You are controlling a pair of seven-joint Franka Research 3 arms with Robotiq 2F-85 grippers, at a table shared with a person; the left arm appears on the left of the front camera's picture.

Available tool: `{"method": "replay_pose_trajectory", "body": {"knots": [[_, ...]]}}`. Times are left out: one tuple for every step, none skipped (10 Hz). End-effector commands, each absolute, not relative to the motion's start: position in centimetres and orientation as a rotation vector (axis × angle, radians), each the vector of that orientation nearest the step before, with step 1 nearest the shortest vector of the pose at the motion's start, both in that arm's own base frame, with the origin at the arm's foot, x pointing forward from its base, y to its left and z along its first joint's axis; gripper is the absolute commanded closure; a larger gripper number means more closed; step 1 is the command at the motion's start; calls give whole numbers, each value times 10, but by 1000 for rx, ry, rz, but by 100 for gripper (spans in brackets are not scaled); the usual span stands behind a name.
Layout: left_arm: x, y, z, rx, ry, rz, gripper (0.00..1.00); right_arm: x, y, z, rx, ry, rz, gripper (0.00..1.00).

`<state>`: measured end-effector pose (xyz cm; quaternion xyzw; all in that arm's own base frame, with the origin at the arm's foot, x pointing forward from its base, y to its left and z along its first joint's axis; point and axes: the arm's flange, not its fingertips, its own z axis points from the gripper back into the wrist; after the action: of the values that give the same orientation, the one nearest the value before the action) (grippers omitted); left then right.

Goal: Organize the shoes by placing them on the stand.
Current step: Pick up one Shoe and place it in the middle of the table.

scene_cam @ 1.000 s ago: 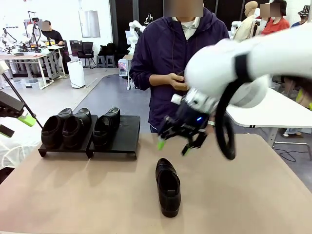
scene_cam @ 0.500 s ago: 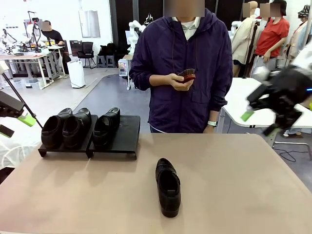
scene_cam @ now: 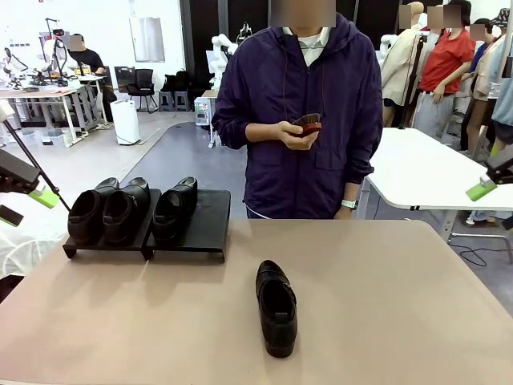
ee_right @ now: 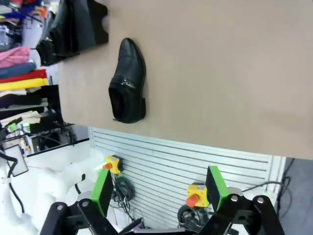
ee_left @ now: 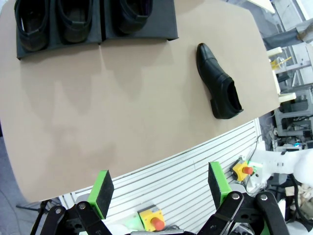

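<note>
Both end effectors, left (ee_left: 156,188) and right (ee_right: 158,192), were spread and empty above the counter (scene_cam: 417,305); three shoes (scene_cam: 128,210) occupied the stand (scene_cam: 204,220) at 10 o'clock, the fourth shoe (scene_cam: 276,306) remaining mid-counter.

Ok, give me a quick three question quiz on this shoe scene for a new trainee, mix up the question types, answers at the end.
1. How many shoes sit on the stand?
2. True or false: the loose shoe on the table is touching the stand.
3. Which part of the stand has a free spot? A) its left section B) the right half of its right section C) none

Key
1. Three.
2. False. It lies apart from the stand, nearer the robot's edge.
3. B. The left section holds two shoes, the right section one, on its left half.

Bonus fact: the left gripper and right gripper are both open, holding nothing.
</note>
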<state>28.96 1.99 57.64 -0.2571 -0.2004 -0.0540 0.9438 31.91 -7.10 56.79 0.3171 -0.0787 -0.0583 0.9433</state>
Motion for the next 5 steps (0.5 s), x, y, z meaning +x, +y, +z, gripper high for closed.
{"method": "replay_pose_trajectory", "body": {"knots": [[289, 23, 577, -518, -405, -123, 0, 321, -63, 579, 646, -153, -100, 0], [289, 23, 577, -518, -405, -123, 0, 321, -63, 579, 646, -153, -100, 0], [289, 23, 577, -518, -405, -123, 0, 321, -63, 579, 646, -153, -100, 0], [289, 23, 577, -518, -405, -123, 0, 321, -63, 579, 646, -153, -100, 0], [289, 23, 577, -518, -405, -123, 0, 321, -63, 579, 646, -153, -100, 0]]}}
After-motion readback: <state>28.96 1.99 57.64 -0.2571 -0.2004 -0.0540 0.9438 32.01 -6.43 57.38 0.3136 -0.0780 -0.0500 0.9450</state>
